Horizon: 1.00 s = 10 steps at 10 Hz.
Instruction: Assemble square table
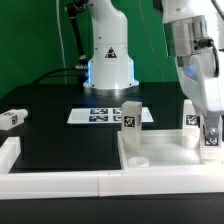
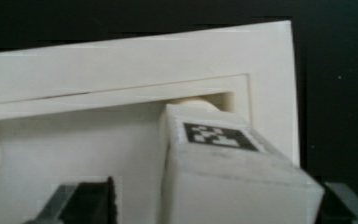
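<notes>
The white square tabletop (image 1: 150, 152) lies with its raised rim up at the exterior view's right; the wrist view shows its corner (image 2: 140, 70). A white tagged leg (image 2: 220, 150) stands with its end at the corner hole (image 2: 201, 103). My gripper (image 2: 208, 203) straddles this leg, closed on it. In the exterior view the gripper (image 1: 208, 132) hangs over the tabletop's right edge, around that leg (image 1: 211, 142). Two more legs (image 1: 130, 115) (image 1: 190, 118) stand at the tabletop's far side.
Another tagged leg (image 1: 12, 118) lies at the exterior view's far left. The marker board (image 1: 100, 115) lies on the black table in front of the robot base (image 1: 108, 62). White border rails (image 1: 60, 182) run along the front and left.
</notes>
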Tool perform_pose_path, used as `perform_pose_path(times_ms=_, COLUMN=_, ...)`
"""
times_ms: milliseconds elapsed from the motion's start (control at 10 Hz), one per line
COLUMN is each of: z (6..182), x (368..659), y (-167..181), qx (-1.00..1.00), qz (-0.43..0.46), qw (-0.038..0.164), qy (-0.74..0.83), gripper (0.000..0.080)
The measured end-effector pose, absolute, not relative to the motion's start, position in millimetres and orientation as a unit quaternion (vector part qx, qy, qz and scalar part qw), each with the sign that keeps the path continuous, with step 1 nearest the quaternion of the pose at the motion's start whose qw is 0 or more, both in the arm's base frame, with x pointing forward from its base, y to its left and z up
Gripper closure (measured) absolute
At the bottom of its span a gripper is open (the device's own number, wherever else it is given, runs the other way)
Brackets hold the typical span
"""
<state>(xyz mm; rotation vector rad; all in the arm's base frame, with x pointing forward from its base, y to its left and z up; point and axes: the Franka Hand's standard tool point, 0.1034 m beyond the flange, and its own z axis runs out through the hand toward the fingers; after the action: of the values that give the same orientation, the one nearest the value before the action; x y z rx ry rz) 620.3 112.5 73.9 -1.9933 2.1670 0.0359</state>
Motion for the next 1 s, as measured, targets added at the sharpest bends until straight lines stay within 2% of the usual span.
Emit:
perform_pose_path(times_ms=100, z=75.6, x=617.8, y=121.4, qx=-0.727, qz=0.023, qw=0.070, qy=0.683, gripper=0.0207)
perform_pose_path(times_ms=200, z=77.2, x=621.8, y=128.7, qx=-0.771, qz=0.009, qw=0.063, qy=0.633, gripper=0.0207)
perform_pose_path(times_ms=300, z=76.2, x=619.1, y=134.6, qx=-0.814, qz=0.005, qw=0.062, qy=0.577, gripper=0.0162)
perform_pose_path(times_ms=500, z=75.5, x=619.6, y=130.9, qx=-0.851, qz=0.001, qw=0.061, qy=0.522, gripper=0.0153)
perform_pose_path(times_ms=700, z=74.8, x=619.8, y=130.3, qx=-0.925, qz=-0.014, qw=0.051, qy=0.375, gripper=0.0151)
perform_pose_path(times_ms=1000, z=76.5, x=624.6, y=128.1, qx=-0.973, qz=-0.034, qw=0.048, qy=0.221, gripper=0.0151)
